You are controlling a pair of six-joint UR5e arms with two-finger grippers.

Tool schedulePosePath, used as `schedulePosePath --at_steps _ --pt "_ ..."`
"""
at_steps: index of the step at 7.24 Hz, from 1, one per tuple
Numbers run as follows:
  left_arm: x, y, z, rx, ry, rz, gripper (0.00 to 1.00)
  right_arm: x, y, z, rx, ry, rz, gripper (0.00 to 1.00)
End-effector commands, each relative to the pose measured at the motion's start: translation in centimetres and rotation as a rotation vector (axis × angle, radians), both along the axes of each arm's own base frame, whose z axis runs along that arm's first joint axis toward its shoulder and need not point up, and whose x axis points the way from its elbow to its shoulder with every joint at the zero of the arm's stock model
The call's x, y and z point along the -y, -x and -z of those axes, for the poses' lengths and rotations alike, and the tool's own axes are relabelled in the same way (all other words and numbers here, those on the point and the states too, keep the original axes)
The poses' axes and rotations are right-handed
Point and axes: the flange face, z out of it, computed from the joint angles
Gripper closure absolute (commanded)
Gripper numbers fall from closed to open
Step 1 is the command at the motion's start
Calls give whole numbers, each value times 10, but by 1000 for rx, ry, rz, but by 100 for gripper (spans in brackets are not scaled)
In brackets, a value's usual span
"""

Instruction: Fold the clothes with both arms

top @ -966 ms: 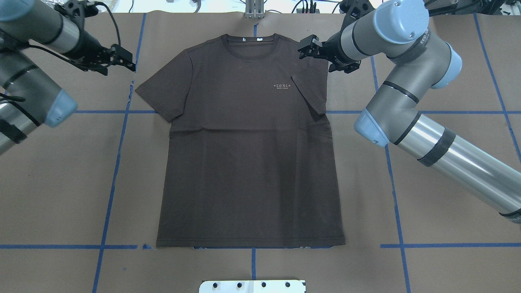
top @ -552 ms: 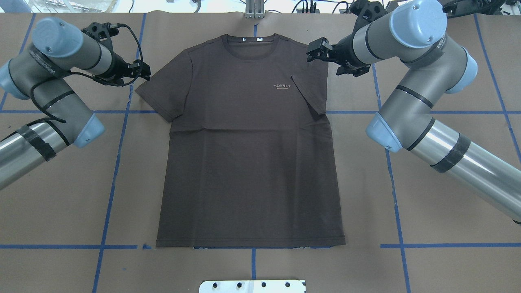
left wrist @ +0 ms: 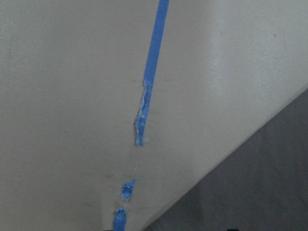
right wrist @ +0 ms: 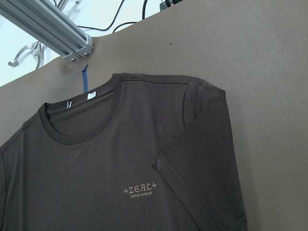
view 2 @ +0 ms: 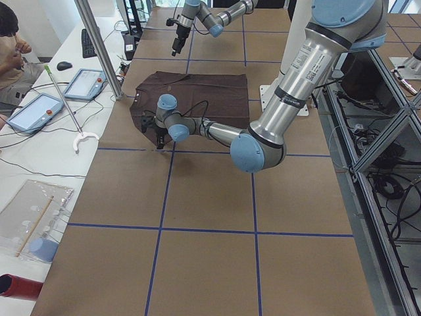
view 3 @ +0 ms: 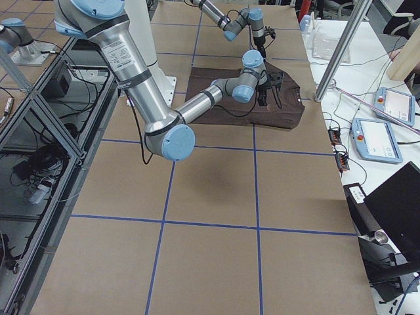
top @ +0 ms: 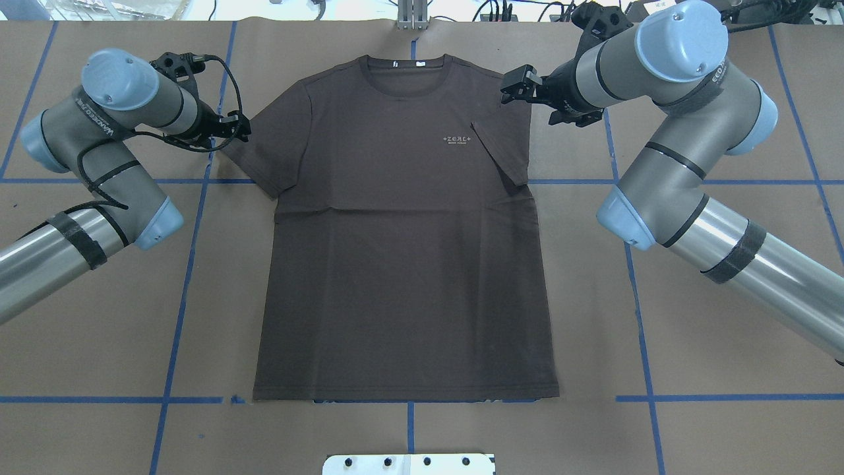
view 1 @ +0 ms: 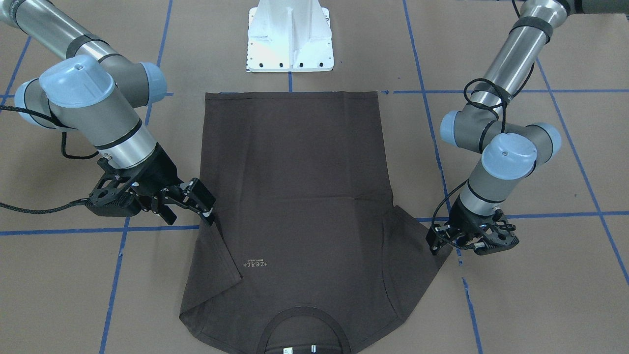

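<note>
Your T-shirt (top: 402, 264) is soft, matt knit cloth, ribbed at the collar (view 1: 300, 312). Under it you have matt brown paper (top: 725, 429) marked with slightly glossy blue tape (top: 179, 316). The right arm (top: 778, 277) shows shiny brushed metal tubing and smooth plastic joint caps (top: 682, 30).

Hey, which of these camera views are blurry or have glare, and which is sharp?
Left wrist view: sharp, the blue tape's torn edges and the T-shirt's weave clear. Right wrist view: sharp, chest lettering readable. Overhead view: strip beyond the table washed out. Front-facing view: glare streaks on the left arm.
</note>
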Motion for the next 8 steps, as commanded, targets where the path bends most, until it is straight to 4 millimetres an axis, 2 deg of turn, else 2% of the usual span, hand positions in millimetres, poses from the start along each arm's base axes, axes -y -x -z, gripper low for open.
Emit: schedulePosePath --at_steps 1,2,3,4,5,7,8 --pt "2 -5 -3 15 3 0 49 -1 0 1 5 4 -3 0" --pt "4 -6 1 13 3 4 85 -1 0 0 5 7 -2 0" --pt "4 -6 0 18 -3 1 100 -1 0 -1 4 6 -3 0" --pt "4 -6 2 17 -3 0 100 -1 0 -2 3 7 -3 0" --pt "4 -6 15 2 -18 -2 100 -1 0 -2 3 7 -3 0" --pt "1 -9 101 -93 -77 -23 100 -2 -1 2 7 0 1 0" --pt "3 -31 154 -156 -24 10 100 -2 -1 1 4 -2 3 0"
